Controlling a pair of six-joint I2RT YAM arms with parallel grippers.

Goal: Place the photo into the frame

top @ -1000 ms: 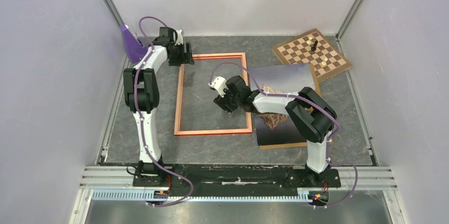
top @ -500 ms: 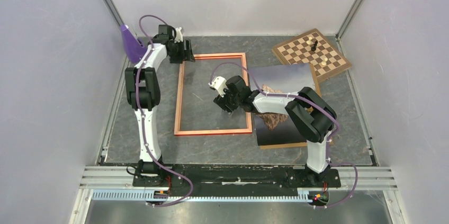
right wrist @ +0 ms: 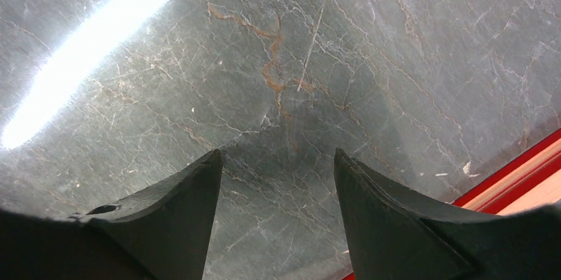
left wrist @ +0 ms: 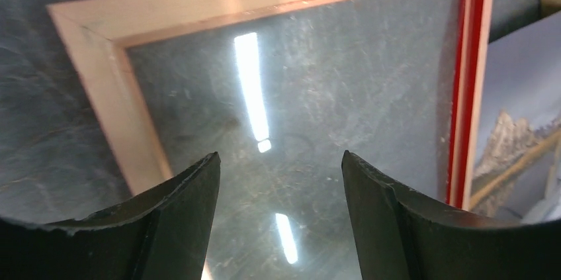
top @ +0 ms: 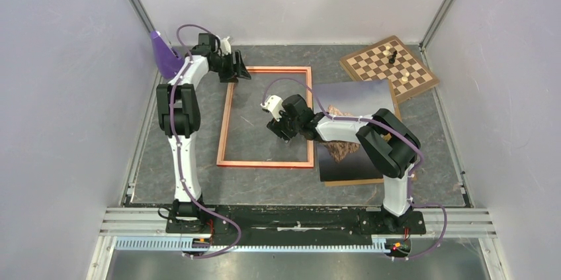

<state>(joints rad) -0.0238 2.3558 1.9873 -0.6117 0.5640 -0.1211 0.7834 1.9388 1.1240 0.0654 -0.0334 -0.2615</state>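
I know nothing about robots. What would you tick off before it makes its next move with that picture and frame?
1. Frame lying flat on the table: ok.
2. Photo inside the frame: not ok; it lies face up to the frame's right.
3. Left pincer open and empty: ok, above the frame's far left corner.
4. Right pincer open and empty: ok, above the frame's inside.
5. Photo's edges free to grab: cannot tell; the right arm covers part of it.
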